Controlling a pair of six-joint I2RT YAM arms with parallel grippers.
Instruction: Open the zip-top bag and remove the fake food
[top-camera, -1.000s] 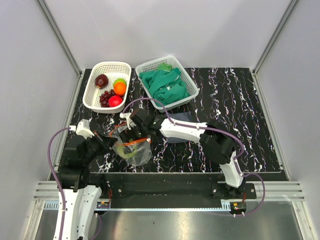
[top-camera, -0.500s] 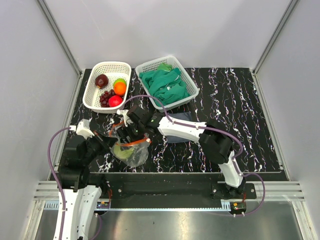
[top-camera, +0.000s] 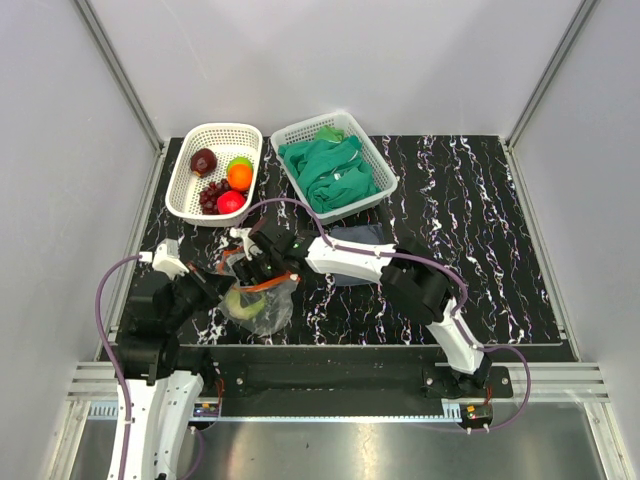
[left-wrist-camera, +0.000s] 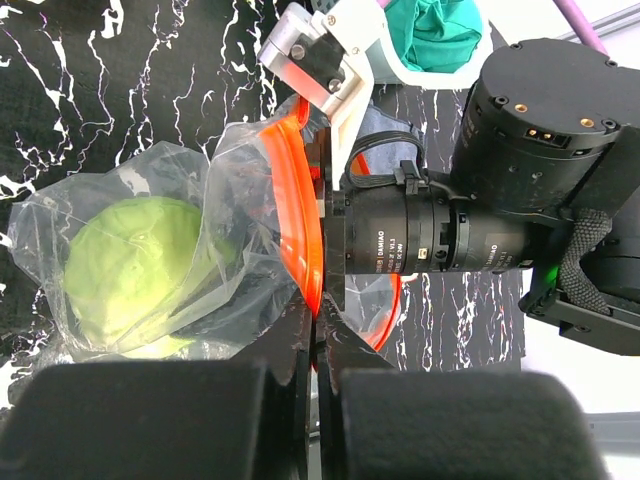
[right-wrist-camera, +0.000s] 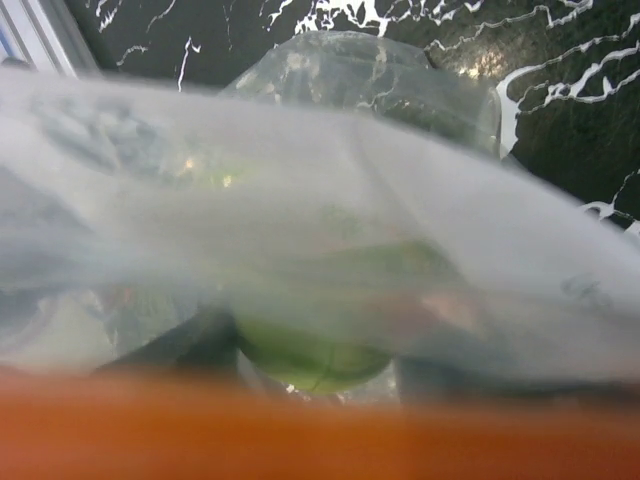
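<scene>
Zip-top bag: on the worktop, right in front of the left claw, pinched there by its orange-red strip between pads pressed together. Holds a pale green cabbage, ahead and to the left of that claw's tips. Right claw at the bag's mouth from the far side, touching the strip; still open, perhaps closing around the cabbage, but cannot tell through the blur.

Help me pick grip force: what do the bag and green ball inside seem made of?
The bag looks like thin clear plastic film, glossy: creases and glare. The green ball seems matte moulded plastic with faint ridges, though film blurs it.
</scene>
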